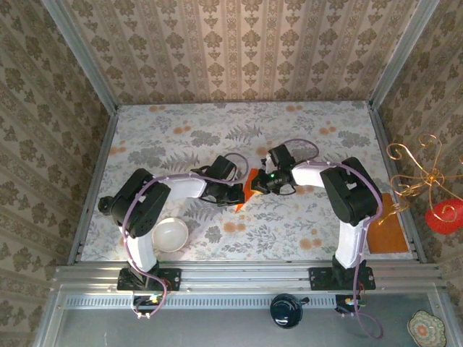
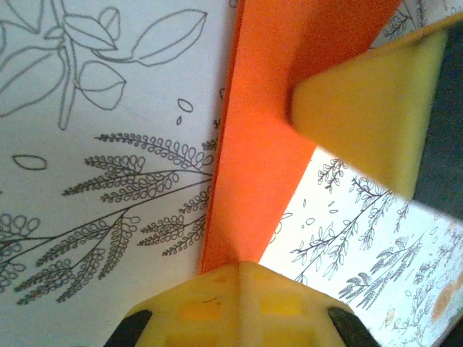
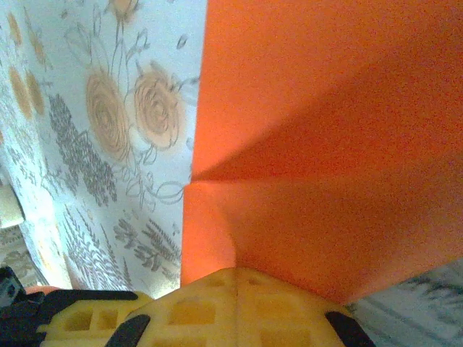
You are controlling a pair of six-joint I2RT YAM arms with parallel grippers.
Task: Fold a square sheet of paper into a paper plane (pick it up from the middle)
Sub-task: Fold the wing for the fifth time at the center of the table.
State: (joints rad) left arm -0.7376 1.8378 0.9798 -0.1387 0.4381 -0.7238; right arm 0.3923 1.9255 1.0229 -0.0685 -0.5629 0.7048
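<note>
1. Top external view. The square sheet of paper [image 1: 247,188] is in the middle of the bench [image 1: 304,137], between the two arms, and only a small orange piece of it shows. The left end effector [image 1: 236,194] and the right end effector [image 1: 255,183] meet at it and are almost touching each other. In my judgement this is the first risk: one small wrong move and they knock together, and the sheet is pushed askew. The white bowl [image 1: 171,233] is well apart and I think it is not in danger.

2. Left wrist view. The left end effector [image 2: 239,278] is clenched, and the narrow end of the sheet [image 2: 253,152] goes in between its fingers. The sheet looks like a long folded strip, plain and smooth, raised above the bench [image 2: 108,166]. A second yellow pad [image 2: 369,108] presses on its far part; I take it for the right arm's. If the two arms pull apart, such thin paper can tear or slip out.

3. Right wrist view. The right end effector [image 3: 237,278] is also clenched on the sheet [image 3: 325,130]. A slanted crease crosses the orange surface and makes a shadow. If the grip slides here, the next fold probably comes out crooked.
</note>
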